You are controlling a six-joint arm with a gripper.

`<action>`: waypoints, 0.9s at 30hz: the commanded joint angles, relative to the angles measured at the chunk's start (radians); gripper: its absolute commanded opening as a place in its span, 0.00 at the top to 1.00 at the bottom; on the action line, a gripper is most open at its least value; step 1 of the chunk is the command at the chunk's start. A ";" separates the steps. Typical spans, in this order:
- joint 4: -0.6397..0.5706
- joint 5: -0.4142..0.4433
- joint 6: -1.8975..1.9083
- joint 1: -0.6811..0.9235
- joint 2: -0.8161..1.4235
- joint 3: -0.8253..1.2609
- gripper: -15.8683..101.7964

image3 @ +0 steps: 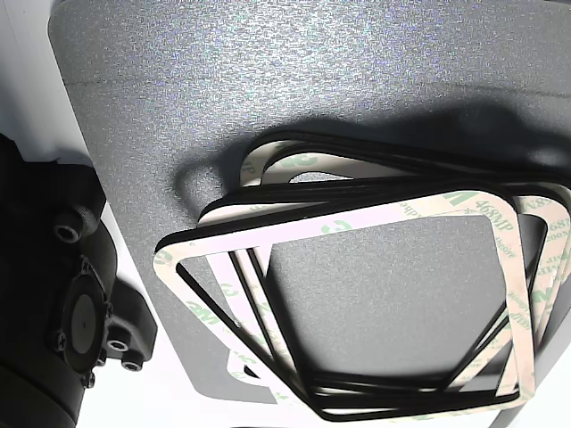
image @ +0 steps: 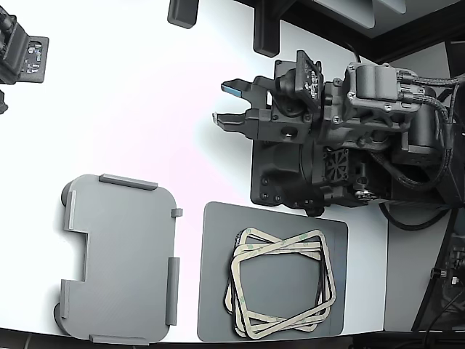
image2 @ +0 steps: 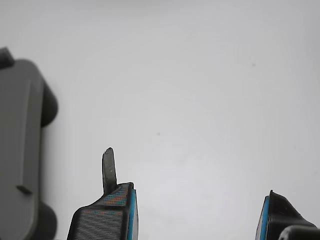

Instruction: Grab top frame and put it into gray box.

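A stack of several cream-beige frames lies on a dark gray mat (image: 218, 291). The top frame (image: 280, 251) sits skewed over its fellows and shows close up in the other view (image3: 357, 223), with faint green print. The gray box (image: 116, 258) lies empty at the exterior view's lower left, and its edge shows in the wrist view (image2: 20, 150). My gripper (image: 227, 103) is open and empty over bare white table, above the mat in the exterior view and apart from both frames and box. Its blue-padded fingertips (image2: 112, 215) frame bare table in the wrist view.
The arm's black base and body (image: 327, 145) stand just behind the mat at the exterior view's right. Black fixtures (image: 25, 54) sit at the far left and along the back edge. The white table (image: 145, 109) lies between the gripper and the box.
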 commanded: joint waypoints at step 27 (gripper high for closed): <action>0.164 0.153 -0.732 0.313 -0.333 -0.448 0.02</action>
